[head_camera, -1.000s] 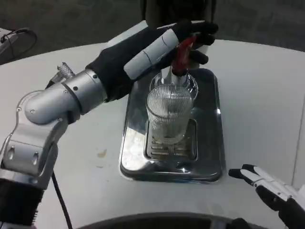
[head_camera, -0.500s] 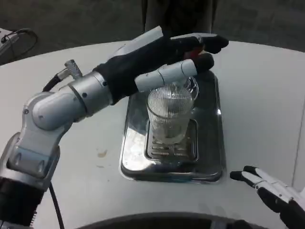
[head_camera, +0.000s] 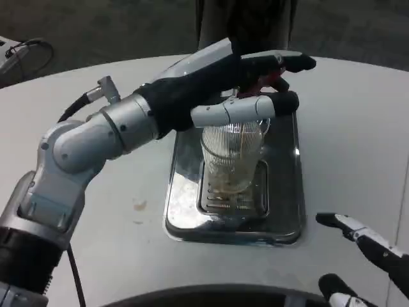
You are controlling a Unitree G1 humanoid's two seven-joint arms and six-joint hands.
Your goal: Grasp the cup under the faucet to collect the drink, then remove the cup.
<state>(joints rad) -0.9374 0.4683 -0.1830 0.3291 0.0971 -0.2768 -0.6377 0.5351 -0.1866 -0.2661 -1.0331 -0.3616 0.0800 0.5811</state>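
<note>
A ribbed clear glass cup (head_camera: 231, 160) stands upright on the slotted grille (head_camera: 220, 203) of a steel drip tray (head_camera: 289, 192), directly under the faucet. My left hand (head_camera: 217, 83) reaches over the cup's mouth and holds the faucet's red handle (head_camera: 269, 81), with its fingers above the handle and its thumb stretched below. The spout is hidden behind that hand. A faint brownish tint shows near the cup's bottom. My right hand (head_camera: 374, 252) hovers at the lower right, off the tray, fingers apart and holding nothing.
A dark object stands beyond the table's far edge. A black cable (head_camera: 73, 275) hangs along my left arm. A small stain (head_camera: 137, 204) marks the white table left of the tray.
My left hand has swung forward and flattened over the red handle, tipping it from upright to nearly level. The right hand has shifted slightly.
</note>
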